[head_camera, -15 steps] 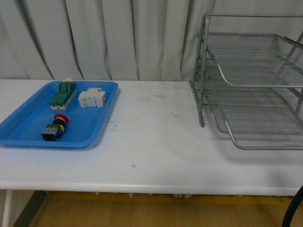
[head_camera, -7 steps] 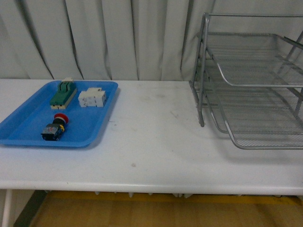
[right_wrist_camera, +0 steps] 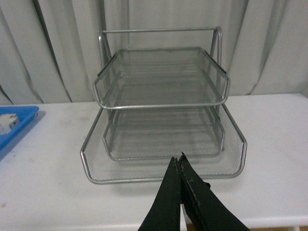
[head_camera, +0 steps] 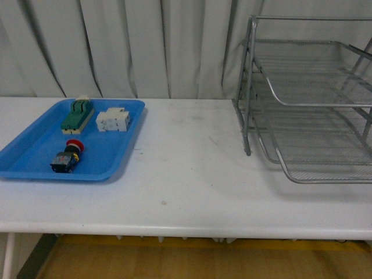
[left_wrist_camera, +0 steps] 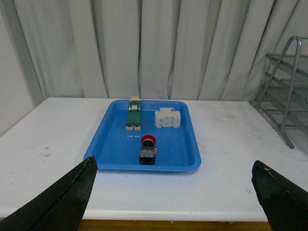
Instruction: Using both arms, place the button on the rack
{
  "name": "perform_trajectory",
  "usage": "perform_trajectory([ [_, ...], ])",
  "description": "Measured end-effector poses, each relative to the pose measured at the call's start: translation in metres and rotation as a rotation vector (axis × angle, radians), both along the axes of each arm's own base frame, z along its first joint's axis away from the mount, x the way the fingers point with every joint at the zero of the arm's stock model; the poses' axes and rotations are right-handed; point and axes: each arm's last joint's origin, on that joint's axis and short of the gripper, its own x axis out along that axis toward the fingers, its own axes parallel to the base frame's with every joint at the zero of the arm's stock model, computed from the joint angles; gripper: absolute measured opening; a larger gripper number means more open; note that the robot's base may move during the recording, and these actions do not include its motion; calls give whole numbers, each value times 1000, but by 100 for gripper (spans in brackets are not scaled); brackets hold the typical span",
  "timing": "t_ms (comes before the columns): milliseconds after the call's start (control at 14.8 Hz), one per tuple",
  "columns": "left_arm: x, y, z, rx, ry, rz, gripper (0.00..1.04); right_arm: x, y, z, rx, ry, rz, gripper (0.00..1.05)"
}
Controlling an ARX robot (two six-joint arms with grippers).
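The button (head_camera: 67, 156), with a red cap, yellow collar and dark body, lies on its side in the blue tray (head_camera: 35, 157) at the table's left; the left wrist view shows the button (left_wrist_camera: 147, 149) too. The silver wire-mesh rack (head_camera: 308, 104) stands at the right, and the right wrist view faces the rack (right_wrist_camera: 161, 106) head on. My left gripper (left_wrist_camera: 175, 163) is open wide, well short of the tray, nothing between its fingers. My right gripper (right_wrist_camera: 178, 159) is shut and empty, up in the air well short of the rack. Neither arm shows in the front view.
In the blue tray (left_wrist_camera: 187, 139) a green block (head_camera: 78, 114) and a white block (head_camera: 113, 121) lie behind the button. The white table (head_camera: 186, 168) runs to a front edge near me. Grey curtains (head_camera: 128, 46) hang close behind the table.
A dark piece of the right arm at the front view's lower right corner one second ago has gone out of view. The button, tray and rack have not moved.
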Motion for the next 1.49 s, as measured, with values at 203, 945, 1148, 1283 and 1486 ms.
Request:
perform_trajectory([
  [203,0,0,0,0,0,0,98,-14,0,5,0,5,0,2],
  [945,0,0,0,0,0,0,98,-35,0,7,0,-1,0,2],
  [1148,0,0,0,0,0,0,98,-39,0,5,0,11,0,2],
  [1283,0,0,0,0,1,0,98,-49,0,5,-1,-10,0,2],
  [1486,0,0,-1,0,25,12,98,-48,0,3,-1,9,0,20],
])
